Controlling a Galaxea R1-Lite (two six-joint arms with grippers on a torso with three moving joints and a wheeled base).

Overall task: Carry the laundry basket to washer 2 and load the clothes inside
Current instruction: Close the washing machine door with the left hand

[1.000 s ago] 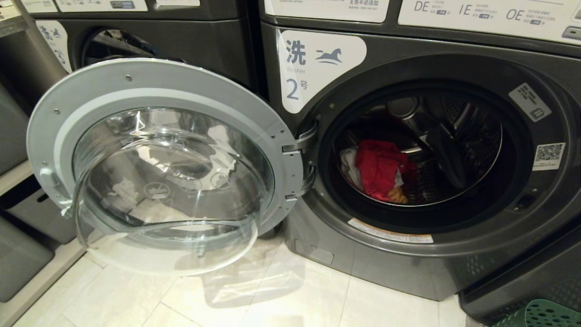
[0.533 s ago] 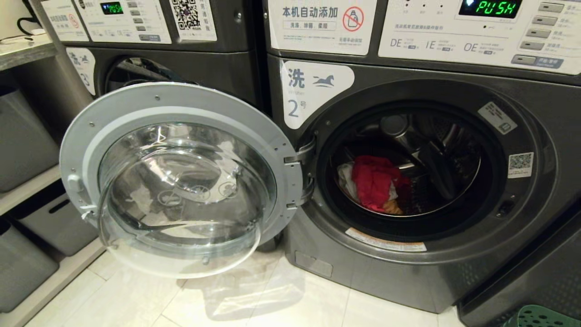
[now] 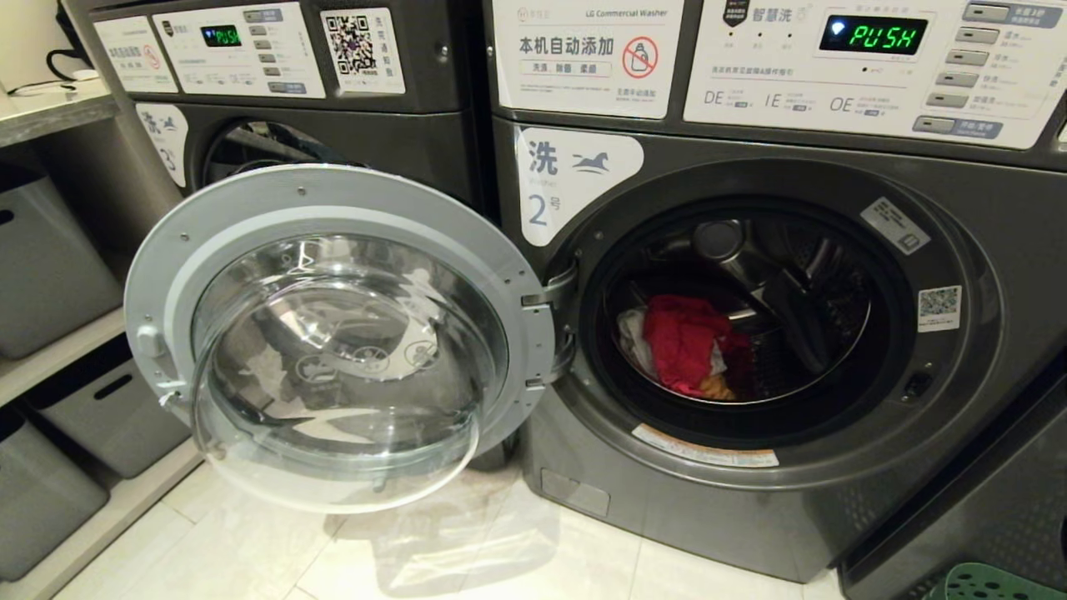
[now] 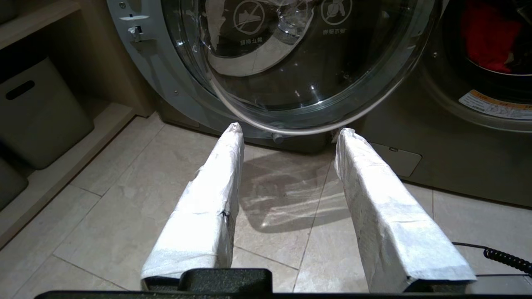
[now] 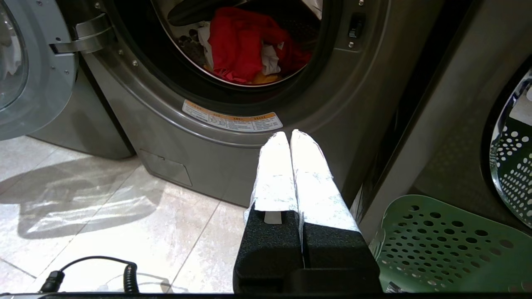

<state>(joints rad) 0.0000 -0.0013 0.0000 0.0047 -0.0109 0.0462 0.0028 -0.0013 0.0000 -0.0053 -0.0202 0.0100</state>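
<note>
Washer 2 stands in front of me, its round glass door swung wide open to the left. The clothes lie in the drum: a red garment on top, white and a bit of yellow under it, also seen as the clothes in the right wrist view. The green perforated laundry basket sits on the floor at the right, its rim at the head view's lower right corner. My left gripper is open and empty, low before the door. My right gripper is shut and empty, below the washer opening.
A second washer stands to the left, partly behind the open door. Grey storage bins fill wooden shelves at the far left. Another machine's side rises just behind the basket. Pale floor tiles lie before the washers.
The whole head view has shifted downward as the camera tilted up: the control panels with the green display have come into sight and less of the basket shows. The things themselves have not moved.
</note>
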